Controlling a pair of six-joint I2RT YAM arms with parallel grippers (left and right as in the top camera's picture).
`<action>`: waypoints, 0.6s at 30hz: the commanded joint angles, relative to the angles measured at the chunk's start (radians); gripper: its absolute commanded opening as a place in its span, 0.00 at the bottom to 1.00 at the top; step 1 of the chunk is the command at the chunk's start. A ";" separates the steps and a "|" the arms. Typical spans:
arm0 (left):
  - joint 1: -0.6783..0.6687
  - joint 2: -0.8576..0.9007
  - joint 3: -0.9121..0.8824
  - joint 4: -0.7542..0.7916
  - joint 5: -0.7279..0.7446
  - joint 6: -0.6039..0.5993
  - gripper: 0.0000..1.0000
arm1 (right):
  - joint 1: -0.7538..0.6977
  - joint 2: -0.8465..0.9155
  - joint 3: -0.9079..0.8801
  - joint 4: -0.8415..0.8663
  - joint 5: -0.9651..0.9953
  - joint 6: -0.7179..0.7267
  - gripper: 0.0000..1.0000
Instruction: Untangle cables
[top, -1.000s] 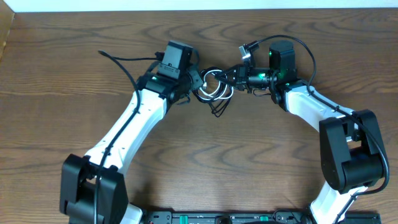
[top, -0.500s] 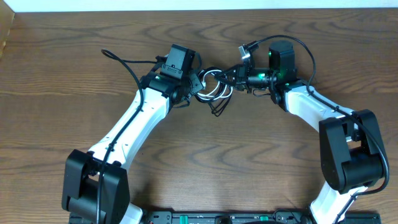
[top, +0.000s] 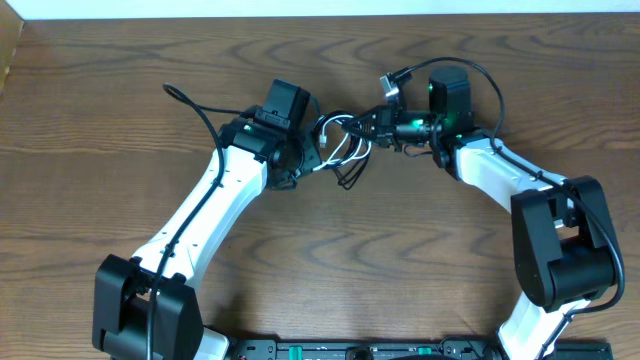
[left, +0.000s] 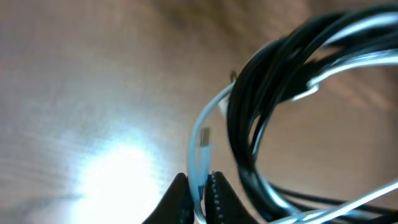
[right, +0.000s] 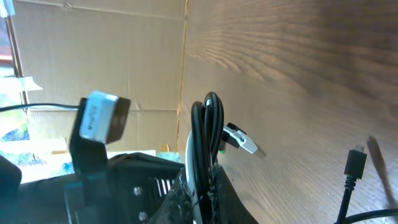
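Note:
The cables form one tangled bundle (top: 340, 147) hanging between my two grippers at the middle back of the table. My left gripper (top: 313, 155) is shut on the white cable (left: 202, 134); that strand runs straight up out of the fingertips (left: 180, 193). The black cable (left: 261, 106) coils to its right. My right gripper (right: 200, 186) is shut on several black loops (right: 208, 127) and a white strand (right: 189, 155). A silver plug (right: 244, 140) sticks out of the loops. A small black plug end (right: 356, 163) hangs at the right.
The wooden table (top: 330, 260) spreads under both arms. The left arm's own thick black cable (top: 195, 102) loops out to the back left. A cardboard wall (right: 124, 56) stands beyond the table's left edge, and a cardboard box corner (top: 8, 50) sits at the left.
My left gripper has shut on the white cable and drawn toward me, pulling white strands out of the bundle. The right gripper has kept its hold and barely moved.

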 joint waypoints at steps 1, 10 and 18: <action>-0.005 -0.015 0.001 -0.047 0.005 0.024 0.15 | -0.008 -0.008 0.007 0.007 0.017 -0.006 0.01; -0.015 -0.014 -0.005 -0.054 0.002 0.025 0.34 | -0.008 -0.008 0.007 0.007 0.017 -0.005 0.01; -0.014 -0.012 -0.045 -0.056 -0.018 0.028 0.41 | -0.008 -0.008 0.007 0.007 0.017 -0.005 0.01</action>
